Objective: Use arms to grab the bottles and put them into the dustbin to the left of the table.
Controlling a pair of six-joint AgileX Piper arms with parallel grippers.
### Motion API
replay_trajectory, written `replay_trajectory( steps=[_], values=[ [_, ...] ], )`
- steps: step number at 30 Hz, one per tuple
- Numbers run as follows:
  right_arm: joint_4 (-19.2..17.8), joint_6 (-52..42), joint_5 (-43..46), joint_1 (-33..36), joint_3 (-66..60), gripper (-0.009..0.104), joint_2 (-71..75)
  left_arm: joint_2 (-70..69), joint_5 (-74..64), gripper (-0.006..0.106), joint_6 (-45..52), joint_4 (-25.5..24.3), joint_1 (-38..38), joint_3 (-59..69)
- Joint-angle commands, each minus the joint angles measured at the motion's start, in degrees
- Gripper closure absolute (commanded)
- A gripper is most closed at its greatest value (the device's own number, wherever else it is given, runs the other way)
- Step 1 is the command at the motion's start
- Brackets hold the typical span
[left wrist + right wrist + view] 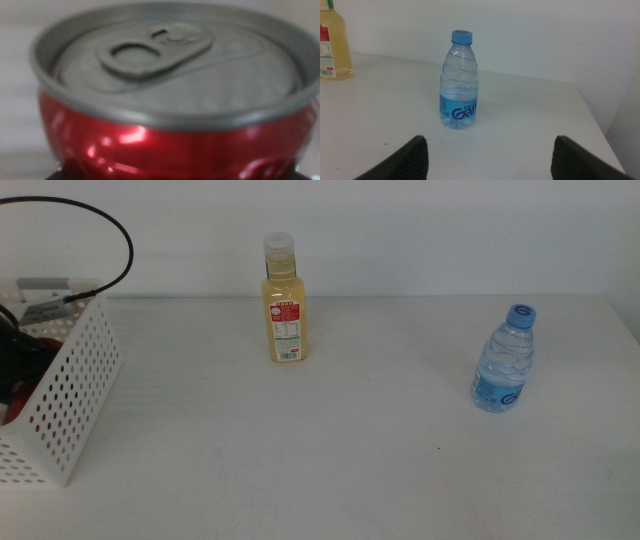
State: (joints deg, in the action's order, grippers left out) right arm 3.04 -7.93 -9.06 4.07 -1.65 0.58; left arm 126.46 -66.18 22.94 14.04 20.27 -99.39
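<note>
Dustbin [70, 395] sits at nine o'clock on the bench [340, 450], white and perforated, and something dark and red shows inside it, likely the left arm reaching in, though the middle view cuts it off. Juice bottle [284, 305] stands upright at about eleven o'clock, well apart from the bin, untouched. Water bottle [503, 360] stands upright at three o'clock, also waiting. Red can [170, 125] fills the left wrist view, pressed right up to the lens; the left hand seems to be carrying it, with its jaws closed on it. Right hand [490, 157] has its jaws spread wide, empty, lined up on the water bottle just ahead. Judging from this: the can is on its way in, and two bottles are left to go.
</note>
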Motion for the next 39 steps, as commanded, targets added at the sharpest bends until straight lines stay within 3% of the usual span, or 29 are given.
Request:
replay_trajectory(
  steps=[1,4,7,8,12,29,39],
  values=[
    [-0.33,-0.22,4.70,-0.35,0.50,0.031,1.57,-4.11,-0.58,0.095,0.43,1.46,-0.19,-2.12],
    [-0.33,-0.22,4.70,-0.35,0.50,0.031,1.57,-4.11,-0.58,0.083,0.74,1.44,-0.19,-2.12],
    [-0.33,-0.22,4.70,-0.35,0.50,0.031,1.57,-4.11,-0.61,0.064,1.32,1.55,-0.19,-2.12],
    [-0.33,-0.22,4.70,-0.35,0.50,0.031,1.57,-4.11,-0.61,0.037,1.32,1.36,-0.19,-2.12],
    [-0.33,-0.22,4.70,-0.35,0.50,0.031,1.57,-4.24,-0.80,0.012,1.16,2.14,-0.19,-2.12],
    [-0.33,-0.22,4.70,-0.35,0.50,0.031,1.57,-17.86,-7.06,0.010,-9.09,-2.09,-5.33,-8.50],
    [-0.33,-0.22,4.70,-0.35,0.50,0.031,1.57,-31.04,-9.08,0.010,-15.42,-7.23,-15.51,-8.44]
  ],
)
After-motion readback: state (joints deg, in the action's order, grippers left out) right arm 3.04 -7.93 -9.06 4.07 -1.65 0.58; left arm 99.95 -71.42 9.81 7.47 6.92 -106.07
